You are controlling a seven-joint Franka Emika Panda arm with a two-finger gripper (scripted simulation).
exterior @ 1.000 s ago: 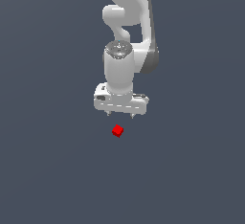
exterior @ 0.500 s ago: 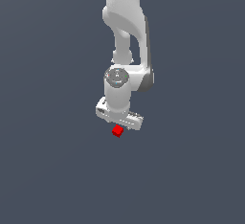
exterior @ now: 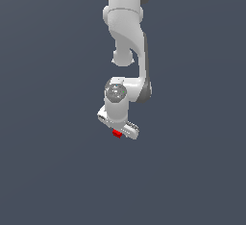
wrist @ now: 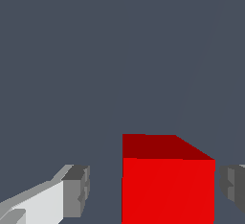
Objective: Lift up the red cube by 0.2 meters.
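The red cube (exterior: 116, 133) sits on the table (exterior: 43, 171), now almost hidden under the gripper (exterior: 118, 129), which 1 second ago hung clear above it and has since dropped over it. In the wrist view the cube (wrist: 167, 184) lies between the 2 fingers (wrist: 76, 192), open, with gaps on both sides, so closing comes next, I judge. Bare table lies all round, with free room overhead for lifting.
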